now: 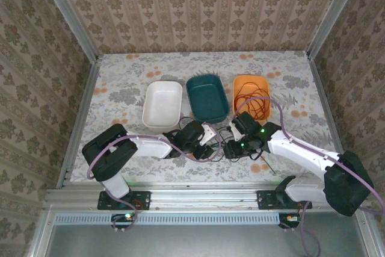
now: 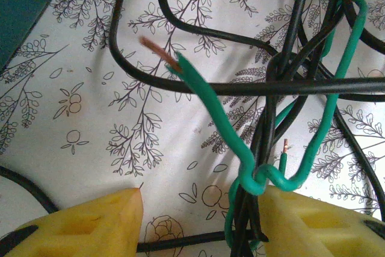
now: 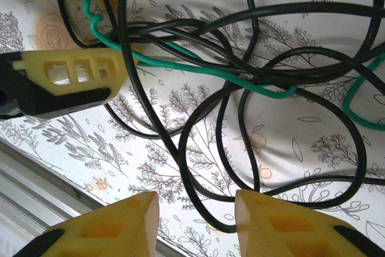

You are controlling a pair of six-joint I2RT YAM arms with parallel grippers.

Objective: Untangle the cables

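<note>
Left jaws and right jaws are seen apart over the black cable point(image 2: 252, 87) and green cable point(image 2: 219, 115), tangled at the counter's point(image 1: 120, 76) 6 o'clock. The red cable point(image 1: 255, 103) is coiled in the orange tray point(image 1: 240, 85).

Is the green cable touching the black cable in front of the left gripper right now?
Touching. The left wrist view shows the green cable hooked around the bundled strands of the black cable, with no gap at the crossing.
</note>
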